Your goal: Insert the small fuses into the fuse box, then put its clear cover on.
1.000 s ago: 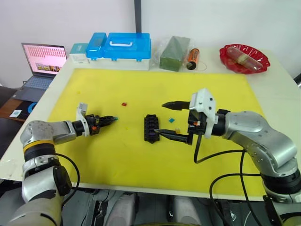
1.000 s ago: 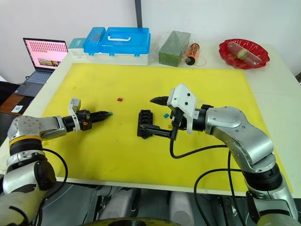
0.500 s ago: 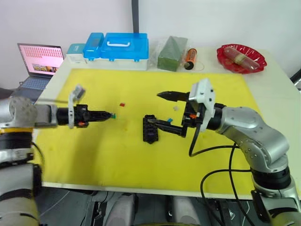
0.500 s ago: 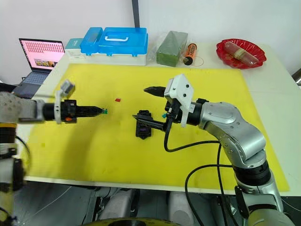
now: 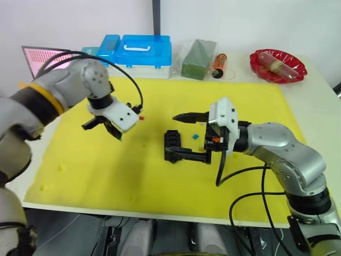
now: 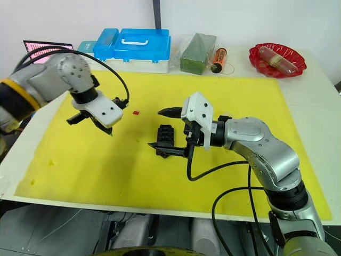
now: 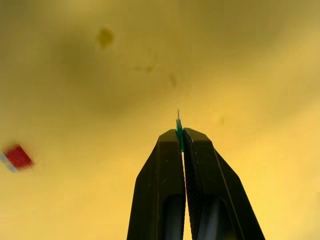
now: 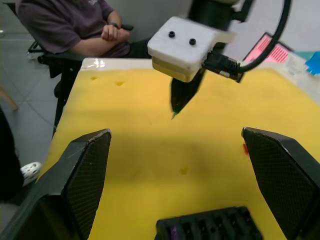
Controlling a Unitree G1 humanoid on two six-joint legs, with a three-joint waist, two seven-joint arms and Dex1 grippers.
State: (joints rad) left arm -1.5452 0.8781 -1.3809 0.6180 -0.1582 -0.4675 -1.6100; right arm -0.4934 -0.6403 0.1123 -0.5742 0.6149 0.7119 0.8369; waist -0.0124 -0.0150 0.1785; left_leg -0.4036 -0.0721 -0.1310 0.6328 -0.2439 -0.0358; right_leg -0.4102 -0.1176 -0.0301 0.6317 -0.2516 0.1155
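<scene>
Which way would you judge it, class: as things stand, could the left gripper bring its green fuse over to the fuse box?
Probably yes. The left gripper is shut on the green fuse above bare mat, nothing lying between it and the fuse box. The open right gripper straddles the box, so the approach looks tight.

Fuse box (image 5: 171,145) mid-mat (image 5: 256,176); storage case (image 5: 139,55) behind; bowl (image 5: 277,65) far right.
</scene>
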